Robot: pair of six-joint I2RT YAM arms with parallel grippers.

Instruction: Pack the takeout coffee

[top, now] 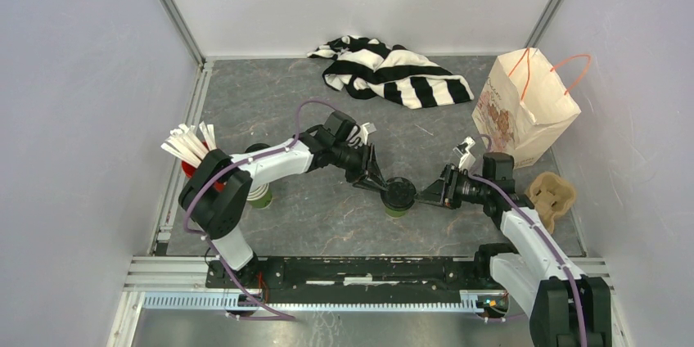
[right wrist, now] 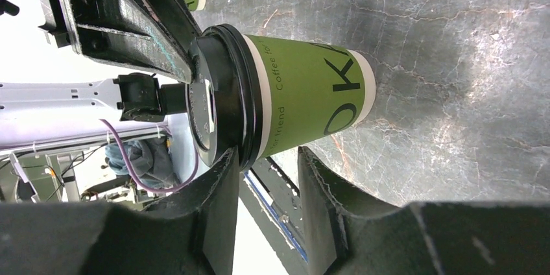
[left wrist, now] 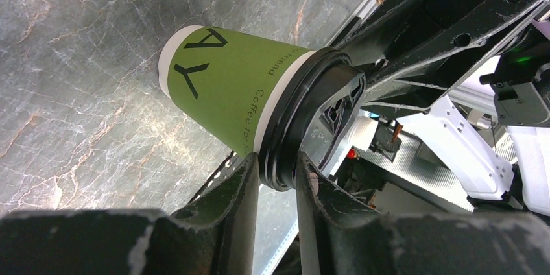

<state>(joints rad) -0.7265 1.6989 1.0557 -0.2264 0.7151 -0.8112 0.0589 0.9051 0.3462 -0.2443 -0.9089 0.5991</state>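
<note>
The takeout coffee (top: pixel 399 197), a green paper cup with a black lid, stands on the grey table between my two grippers. My left gripper (top: pixel 383 187) reaches it from the left. In the left wrist view its fingers (left wrist: pixel 279 168) are shut on the rim of the lid, above the green cup wall (left wrist: pixel 220 87). My right gripper (top: pixel 424 196) reaches it from the right. In the right wrist view (right wrist: pixel 266 161) it is open and straddles the lid's edge and the top of the cup (right wrist: pixel 305 93), with a gap at one finger.
A brown paper bag (top: pixel 528 105) with orange handles stands open at the back right. A cardboard cup carrier (top: pixel 552 198) lies by the right arm. A striped cloth (top: pixel 393 69) lies at the back. Stacked green cups (top: pixel 260 194) and white sticks (top: pixel 190 144) are at the left.
</note>
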